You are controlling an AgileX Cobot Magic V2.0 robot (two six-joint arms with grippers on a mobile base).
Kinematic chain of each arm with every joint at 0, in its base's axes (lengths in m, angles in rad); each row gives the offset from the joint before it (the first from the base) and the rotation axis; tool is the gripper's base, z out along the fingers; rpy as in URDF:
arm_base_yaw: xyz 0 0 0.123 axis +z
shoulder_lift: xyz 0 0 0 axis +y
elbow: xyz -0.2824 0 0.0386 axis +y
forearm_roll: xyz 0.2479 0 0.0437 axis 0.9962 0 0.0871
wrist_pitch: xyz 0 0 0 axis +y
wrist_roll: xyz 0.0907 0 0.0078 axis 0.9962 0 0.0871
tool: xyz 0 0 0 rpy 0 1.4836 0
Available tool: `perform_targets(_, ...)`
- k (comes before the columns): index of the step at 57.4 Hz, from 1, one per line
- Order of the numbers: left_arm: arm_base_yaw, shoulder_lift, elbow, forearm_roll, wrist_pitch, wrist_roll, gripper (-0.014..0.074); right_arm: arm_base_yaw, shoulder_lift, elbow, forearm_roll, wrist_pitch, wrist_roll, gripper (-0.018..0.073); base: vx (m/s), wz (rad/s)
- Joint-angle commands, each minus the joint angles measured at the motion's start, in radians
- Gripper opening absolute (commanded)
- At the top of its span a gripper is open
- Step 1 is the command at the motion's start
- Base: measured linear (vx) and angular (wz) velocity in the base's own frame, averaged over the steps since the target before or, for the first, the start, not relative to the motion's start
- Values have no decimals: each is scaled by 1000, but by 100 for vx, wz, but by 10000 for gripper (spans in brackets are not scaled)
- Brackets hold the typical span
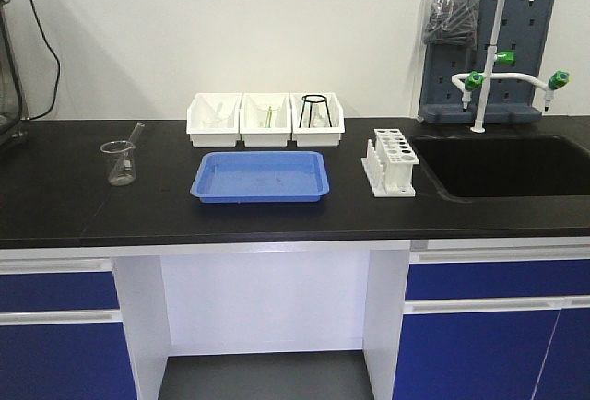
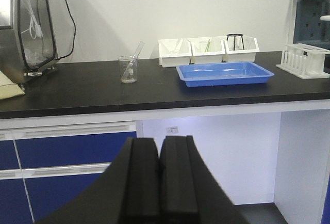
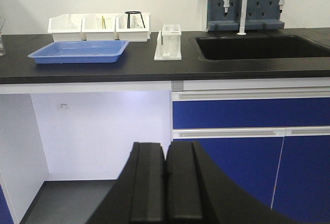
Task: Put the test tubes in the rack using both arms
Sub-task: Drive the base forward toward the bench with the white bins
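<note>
From the front: shows the rack (image 1: 392, 162) standing on the black table (image 1: 55, 206) just right of the blue tray (image 1: 260, 177), between that tray and the sink (image 1: 502, 165). Puts three white bins (image 1: 265, 119) right behind the tray, a black tripod stand (image 1: 314, 110) in the rightmost one, and a glass beaker (image 1: 119, 162) well left of the tray. Cannot make out test tubes for certain; hints at thin glass pieces in the bins, too faint to call.

From the left wrist: catches the left pincer (image 2: 159, 182) clenched, jaws pressed together on nothing, below table height, beneath and left of the tray. Places the rack just right of the tray.

From the right wrist: catches the right pincer (image 3: 166, 188) likewise clamped tight and empty, below table height, right of the tray and roughly under the rack.

Judged not yet begun. Risks ahead: clipping the table edge while rising from below it; nudging the light rack towards the sink; cracking or dropping a slick glass tube through too hard or too shallow a grip; knocking the arms together over the bins, with both working close behind the tray
</note>
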Motion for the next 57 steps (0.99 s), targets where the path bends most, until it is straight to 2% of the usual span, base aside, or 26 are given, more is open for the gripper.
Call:
perform_targets(1, 2, -20, 26, -8, -78, -6, -17, 3, -7, 11, -5, -88, -6, -7, 0, 0)
perform_targets(57, 2, -20, 26, -8, -78, -6, -17, 3, -7, 11, -5, -87, -6, -7, 0, 0)
